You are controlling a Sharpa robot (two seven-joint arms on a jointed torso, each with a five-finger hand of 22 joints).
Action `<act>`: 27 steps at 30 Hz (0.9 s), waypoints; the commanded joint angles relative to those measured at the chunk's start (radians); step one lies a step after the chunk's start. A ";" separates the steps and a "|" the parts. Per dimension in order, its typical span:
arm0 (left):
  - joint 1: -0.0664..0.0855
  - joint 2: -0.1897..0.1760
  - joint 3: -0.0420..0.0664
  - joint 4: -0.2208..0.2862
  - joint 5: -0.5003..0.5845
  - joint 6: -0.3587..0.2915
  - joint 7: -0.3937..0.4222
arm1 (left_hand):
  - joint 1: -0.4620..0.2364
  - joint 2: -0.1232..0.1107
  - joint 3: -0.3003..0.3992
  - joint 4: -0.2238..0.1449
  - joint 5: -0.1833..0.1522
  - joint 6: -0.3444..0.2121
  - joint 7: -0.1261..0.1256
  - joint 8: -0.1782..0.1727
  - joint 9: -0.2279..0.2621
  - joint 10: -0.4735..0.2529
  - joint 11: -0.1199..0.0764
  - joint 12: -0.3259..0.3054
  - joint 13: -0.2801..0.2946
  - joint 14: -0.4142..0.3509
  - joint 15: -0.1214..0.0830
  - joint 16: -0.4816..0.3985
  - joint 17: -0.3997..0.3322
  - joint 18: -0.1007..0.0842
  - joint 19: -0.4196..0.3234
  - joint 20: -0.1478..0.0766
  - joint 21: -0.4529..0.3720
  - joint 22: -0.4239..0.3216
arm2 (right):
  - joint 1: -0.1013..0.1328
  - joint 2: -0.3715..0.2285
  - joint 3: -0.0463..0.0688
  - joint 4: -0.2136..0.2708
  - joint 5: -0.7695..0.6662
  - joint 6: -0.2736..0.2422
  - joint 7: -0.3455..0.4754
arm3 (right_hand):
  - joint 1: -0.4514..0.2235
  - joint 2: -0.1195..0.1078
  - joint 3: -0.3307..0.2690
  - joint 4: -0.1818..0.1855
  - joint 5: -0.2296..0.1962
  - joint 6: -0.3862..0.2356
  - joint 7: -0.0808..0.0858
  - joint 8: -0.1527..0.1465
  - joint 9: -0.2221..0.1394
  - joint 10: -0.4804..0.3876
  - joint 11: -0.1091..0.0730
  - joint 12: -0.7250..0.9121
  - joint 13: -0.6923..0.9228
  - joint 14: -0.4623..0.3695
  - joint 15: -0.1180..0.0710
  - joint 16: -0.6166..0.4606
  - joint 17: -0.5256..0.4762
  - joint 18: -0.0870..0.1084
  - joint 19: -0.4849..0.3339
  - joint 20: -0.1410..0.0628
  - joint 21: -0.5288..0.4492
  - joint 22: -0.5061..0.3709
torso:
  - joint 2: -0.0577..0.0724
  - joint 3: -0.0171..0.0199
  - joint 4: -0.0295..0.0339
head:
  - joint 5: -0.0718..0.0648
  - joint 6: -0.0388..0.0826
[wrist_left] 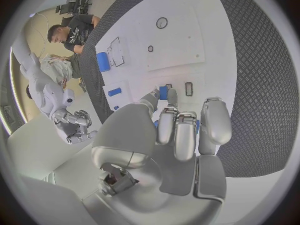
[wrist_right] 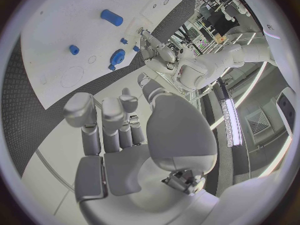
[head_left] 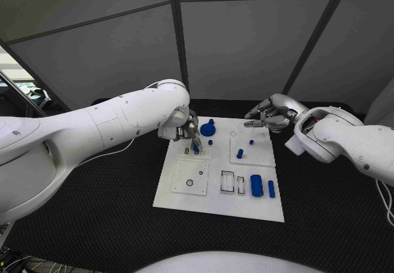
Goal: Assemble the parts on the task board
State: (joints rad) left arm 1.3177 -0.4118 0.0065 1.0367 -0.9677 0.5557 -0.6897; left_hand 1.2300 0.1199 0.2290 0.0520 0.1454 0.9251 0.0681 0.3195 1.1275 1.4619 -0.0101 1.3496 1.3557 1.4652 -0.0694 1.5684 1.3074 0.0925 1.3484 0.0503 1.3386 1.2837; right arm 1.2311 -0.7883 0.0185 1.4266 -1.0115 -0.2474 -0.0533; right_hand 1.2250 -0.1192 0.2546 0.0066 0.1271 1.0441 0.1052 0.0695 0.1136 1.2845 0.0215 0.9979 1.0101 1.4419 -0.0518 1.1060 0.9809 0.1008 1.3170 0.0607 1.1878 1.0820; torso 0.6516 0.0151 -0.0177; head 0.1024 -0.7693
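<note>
The white task board lies in the middle of the table. My left hand hovers over the board's far left part and pinches a small blue part between thumb and fingers, its tip just above a dark slot. A blue gear-like part stands beside that hand. My right hand hangs past the board's far right corner, holding nothing, fingers loosely bent. A blue peg stands mid-board. A blue cylinder and a thin blue bar lie near the right edge.
Rectangular outlines and small round holes mark the board's near half. Black mat surrounds the board. Grey partition walls close off the back of the table.
</note>
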 commanded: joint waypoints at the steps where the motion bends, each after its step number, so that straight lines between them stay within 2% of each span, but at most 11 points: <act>1: 0.002 0.003 0.000 -0.003 -0.038 0.014 -0.027 | -0.004 0.009 0.126 -0.132 -0.009 0.002 -0.008 0.005 0.002 0.019 0.002 0.003 0.146 0.106 0.008 0.002 0.263 -0.014 0.000 0.001 0.002 0.001 | 0.002 0.001 0.001 0.000 -0.002 0.004 0.005 | -0.012 0.000 0.000 0.003 0.003 -0.009 -0.001 -0.004 0.000 -0.004 -0.001 0.000 -0.001 0.008 0.001 -0.006 0.001 0.007 0.004 0.000 -0.004 0.001 | 0.001 0.0003 -0.0007 | 0.000 -0.001; 27: -0.004 0.023 -0.007 -0.018 -0.063 0.037 -0.017 | -0.006 0.010 0.127 -0.137 -0.018 0.004 -0.009 0.007 0.004 0.018 0.001 0.002 0.146 0.106 0.007 0.002 0.263 -0.014 0.000 0.001 0.002 0.001 | 0.002 0.006 0.001 -0.003 -0.002 0.007 0.007 | -0.012 0.000 0.000 0.003 0.003 -0.009 -0.001 -0.004 0.000 -0.004 -0.001 0.000 -0.001 0.008 0.001 -0.006 0.001 0.007 0.004 0.000 -0.004 0.001 | 0.000 -0.0001 -0.0004 | 0.000 -0.008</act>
State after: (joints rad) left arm 1.3132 -0.3903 -0.0007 1.0207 -1.0196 0.5739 -0.6904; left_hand 1.2206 0.1183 0.2390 0.0366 0.1335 0.9256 0.0677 0.3228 1.1298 1.4598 -0.0081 1.3508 1.3565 1.4637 -0.0678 1.5684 1.3074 0.0926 1.3484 0.0503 1.3386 1.2847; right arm 1.2311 -0.7828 0.0185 1.4235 -1.0115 -0.2463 -0.0530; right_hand 1.2250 -0.1193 0.2546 0.0066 0.1271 1.0441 0.1052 0.0695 0.1136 1.2845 0.0214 0.9979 1.0102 1.4419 -0.0518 1.1060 0.9807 0.1008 1.3170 0.0607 1.1878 1.0820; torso 0.6520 0.0153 -0.0182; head 0.1027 -0.7763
